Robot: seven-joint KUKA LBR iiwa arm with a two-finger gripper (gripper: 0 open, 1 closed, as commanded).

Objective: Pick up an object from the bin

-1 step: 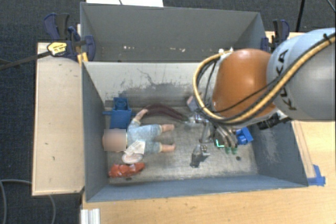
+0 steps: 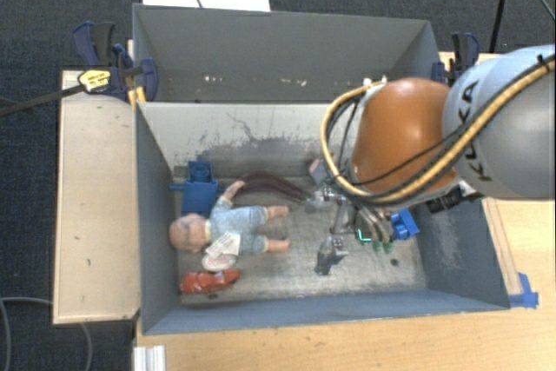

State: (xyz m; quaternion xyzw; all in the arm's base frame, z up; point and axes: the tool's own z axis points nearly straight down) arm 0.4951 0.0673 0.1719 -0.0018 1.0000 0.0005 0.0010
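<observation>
Baby doll is lying flat on the bin floor with its long axis pointing feet-first at the gripper. The gripper is hanging just past the doll's feet, over bare floor. Can't tell if it's spread or pressed together. A red toy is lying just beside the doll's head, and a blue block on the doll's other side.

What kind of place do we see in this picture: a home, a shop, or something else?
Most likely a robotics laboratory set up for grasping trials. A large robot arm with cables on it reaches into a grey metal bin that holds a baby doll and other small things.
</observation>
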